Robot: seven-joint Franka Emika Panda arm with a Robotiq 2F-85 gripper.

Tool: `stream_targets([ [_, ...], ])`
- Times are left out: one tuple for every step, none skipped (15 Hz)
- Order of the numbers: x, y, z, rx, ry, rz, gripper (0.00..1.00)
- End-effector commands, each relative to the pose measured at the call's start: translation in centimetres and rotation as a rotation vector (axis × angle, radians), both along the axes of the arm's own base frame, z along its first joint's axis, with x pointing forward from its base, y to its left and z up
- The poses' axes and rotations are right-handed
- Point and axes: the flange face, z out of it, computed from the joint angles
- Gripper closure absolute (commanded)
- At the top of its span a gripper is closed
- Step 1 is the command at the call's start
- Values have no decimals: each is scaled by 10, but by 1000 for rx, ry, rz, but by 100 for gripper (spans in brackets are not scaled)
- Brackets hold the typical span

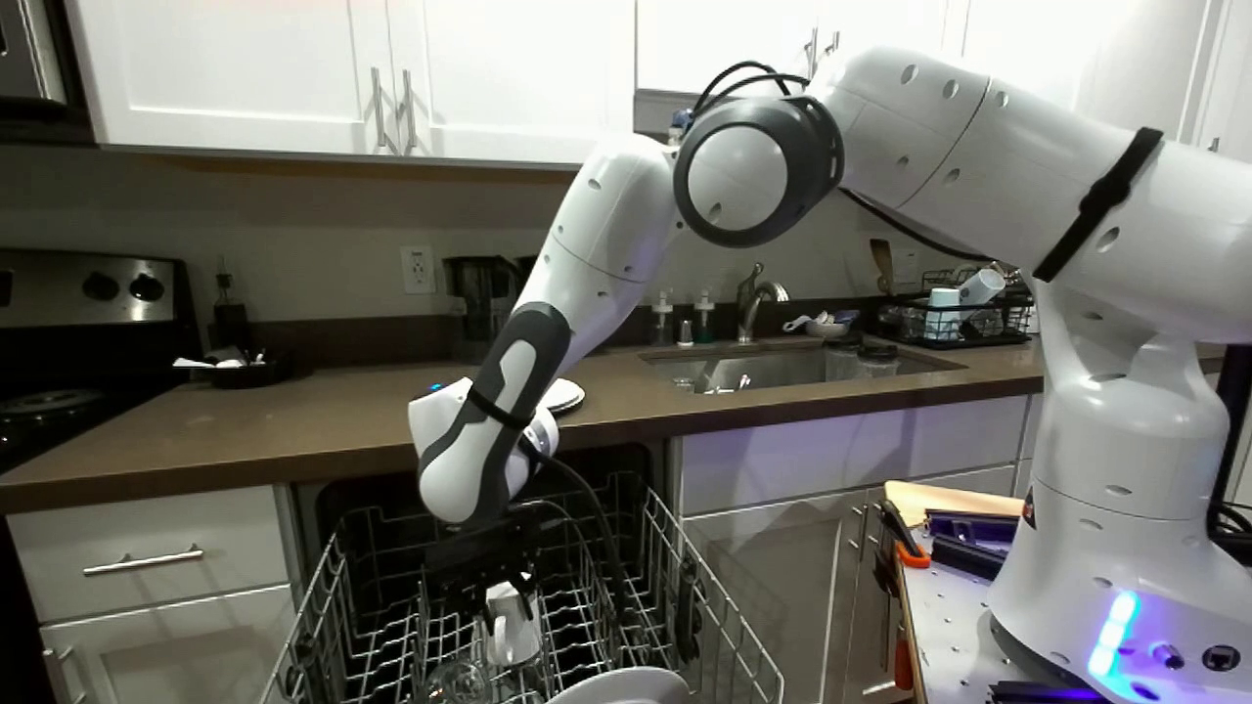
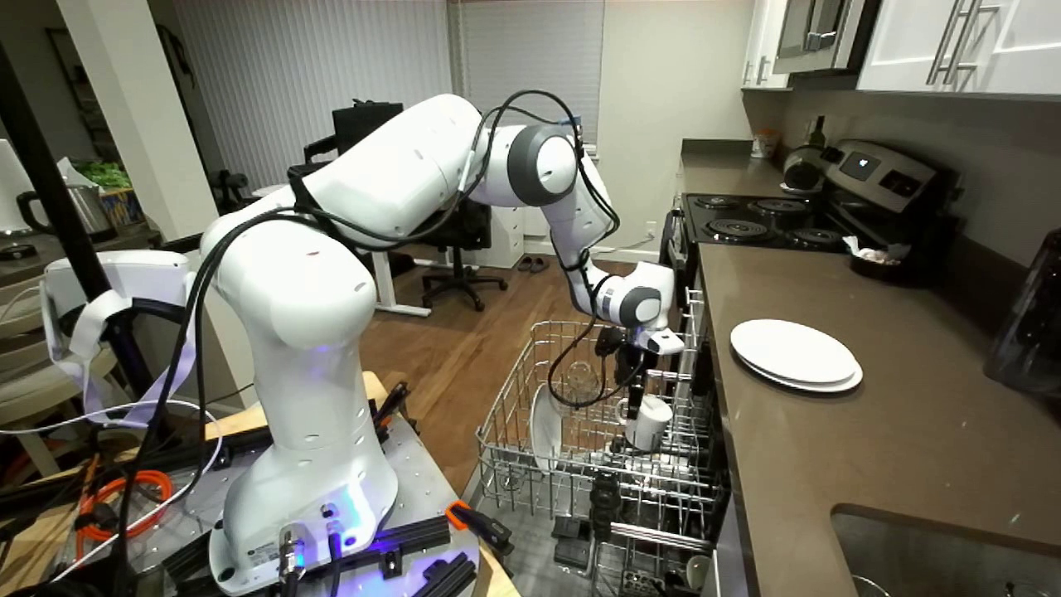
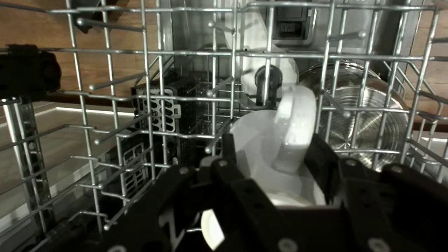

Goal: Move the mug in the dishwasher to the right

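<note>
The white mug (image 1: 520,640) stands slightly tilted in the dishwasher's wire rack (image 2: 506,381). It also shows in an exterior view (image 2: 653,427) and in the wrist view (image 3: 253,154), its handle toward the top there. My gripper (image 1: 509,606) points down into the rack with one black finger on each side of the mug. In the wrist view the fingers (image 3: 273,150) are still partly open and closing around the mug. The mug leans the same way as the gripper. Whether its lower end touches the rack is hidden.
A white plate (image 2: 545,427) stands upright in the rack, and a clear glass (image 1: 458,682) is near the mug. Upright tines surround it. A metal pan (image 3: 367,119) lies below the rack. The counter edge (image 2: 725,414) runs beside it, with white plates (image 2: 796,355) on top.
</note>
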Motion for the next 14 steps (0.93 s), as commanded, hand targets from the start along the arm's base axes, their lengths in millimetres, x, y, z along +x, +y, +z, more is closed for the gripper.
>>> stream_targets([
  [3,0,-8,-16,-72,-5,75],
  [3,1,-8,-11,-79,-14,70],
  [2,1,-9,-11,-81,-23,81],
  [1,2,-8,-8,-84,-30,91],
  [0,4,-8,-7,-88,-33,94],
  [-1,4,-6,-5,-88,-42,95],
  [-2,4,-5,-6,-87,-47,91],
  [-2,6,-2,-6,-85,-47,91],
  [-3,7,-1,-11,-78,-48,91],
  [-5,9,4,-14,-69,-39,91],
  [-6,10,7,-16,-61,-35,91],
  [-10,12,15,-16,-45,-24,91],
  [-13,13,19,-23,-39,-24,91],
  [-16,15,25,-34,-27,-25,91],
])
